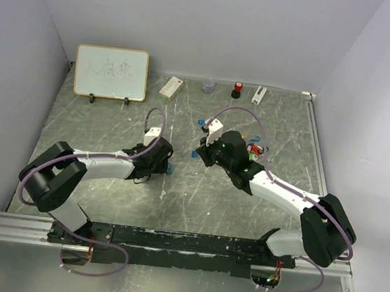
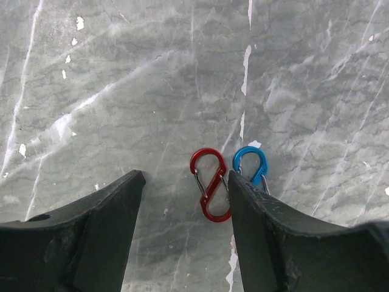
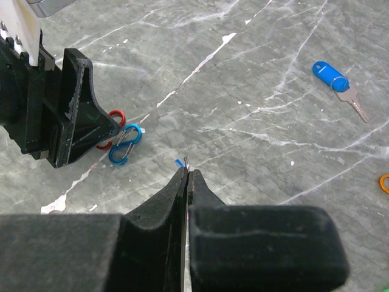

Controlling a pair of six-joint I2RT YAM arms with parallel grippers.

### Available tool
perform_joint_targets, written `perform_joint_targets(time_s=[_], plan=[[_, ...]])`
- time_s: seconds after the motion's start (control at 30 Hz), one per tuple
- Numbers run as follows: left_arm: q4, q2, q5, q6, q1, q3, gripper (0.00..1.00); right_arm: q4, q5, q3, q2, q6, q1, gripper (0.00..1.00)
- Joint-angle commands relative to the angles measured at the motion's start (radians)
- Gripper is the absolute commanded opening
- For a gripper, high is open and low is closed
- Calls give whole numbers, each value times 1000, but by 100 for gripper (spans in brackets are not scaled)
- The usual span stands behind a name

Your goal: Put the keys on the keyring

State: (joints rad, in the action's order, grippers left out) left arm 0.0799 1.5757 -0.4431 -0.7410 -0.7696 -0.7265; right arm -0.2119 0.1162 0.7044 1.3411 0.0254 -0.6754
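Observation:
My left gripper (image 2: 185, 177) hangs open just above the table. A red carabiner clip (image 2: 211, 184) lies between its fingers, close to the right one. A blue carabiner clip (image 2: 250, 165) lies just beyond that finger. My right gripper (image 3: 187, 173) is shut on a blue-tagged key, whose thin metal edge pokes out past the tips with a small blue bit beside it. Another key with a blue tag (image 3: 331, 76) lies flat on the table, far off to its right. From above, the two grippers (image 1: 167, 162) (image 1: 201, 152) face each other mid-table, and the other blue-tagged key (image 1: 202, 123) lies behind them.
A cluster of red, green and blue pieces (image 1: 254, 150) lies by the right arm's wrist. An orange piece (image 3: 385, 182) shows at the frame edge. A whiteboard (image 1: 111, 73), a white box (image 1: 171, 86), a red-capped bottle (image 1: 236, 89) and a white item (image 1: 258, 95) line the back wall.

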Motion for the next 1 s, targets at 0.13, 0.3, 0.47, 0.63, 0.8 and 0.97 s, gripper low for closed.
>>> perform_joint_targets(time_s=[0.13, 0.3, 0.47, 0.63, 0.8, 0.97], plan=[[92, 44, -52, -1, -3, -14, 67, -15, -10, -14, -31, 3, -5, 0], [118, 60, -72, 3, -5, -26, 67, -12, -13, -11, -31, 4, -7, 0], [140, 69, -96, 10, -7, -30, 64, -14, -16, -13, -31, 4, -7, 0], [148, 78, -81, 17, -12, -36, 59, -18, -15, -13, -28, 3, -7, 0], [155, 92, -66, 24, -26, -51, 53, -21, -14, -14, -24, 4, -8, 0], [160, 109, -59, 31, -45, -67, 52, -20, -15, -13, -24, 3, -9, 0]])
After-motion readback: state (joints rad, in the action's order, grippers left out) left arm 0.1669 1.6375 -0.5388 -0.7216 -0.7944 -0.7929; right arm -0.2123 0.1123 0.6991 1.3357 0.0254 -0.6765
